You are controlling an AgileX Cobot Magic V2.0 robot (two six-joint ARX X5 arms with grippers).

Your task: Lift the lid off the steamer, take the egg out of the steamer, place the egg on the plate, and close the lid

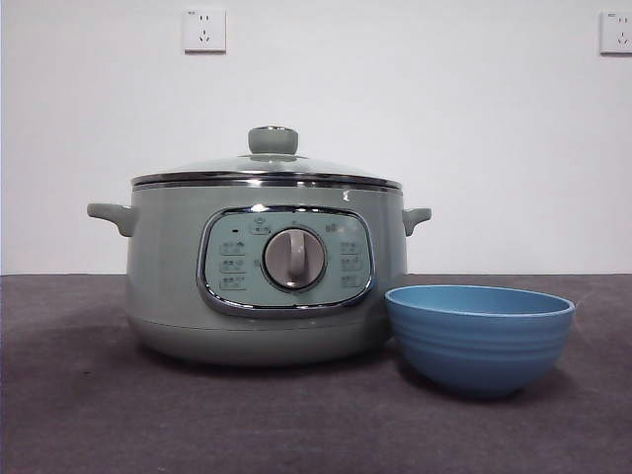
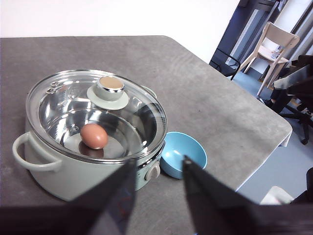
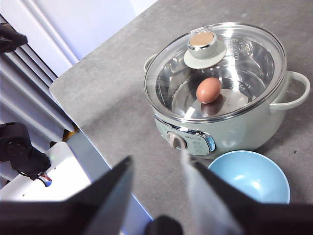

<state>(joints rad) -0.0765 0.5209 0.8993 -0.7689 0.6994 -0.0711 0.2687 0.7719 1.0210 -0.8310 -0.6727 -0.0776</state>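
The sage-green steamer (image 1: 262, 281) stands on the table with the glass lid (image 1: 272, 166) closed on it. Through the lid I see a brown egg (image 2: 94, 136) on the steel floor inside; it also shows in the right wrist view (image 3: 209, 89). The sky-blue plate (image 1: 479, 336), a small bowl, sits empty just right of the steamer's front. My left gripper (image 2: 159, 169) is open, high above and back from the steamer (image 2: 88, 142). My right gripper (image 3: 156, 166) is open too, high above the steamer (image 3: 220, 93) and the plate (image 3: 249, 178). Neither gripper shows in the front view.
The dark grey table (image 1: 99, 415) ends at an edge near the plate in the left wrist view (image 2: 254, 166). A chair (image 2: 274, 46) stands beyond the table. Wall sockets (image 1: 204, 30) hang on the white wall behind.
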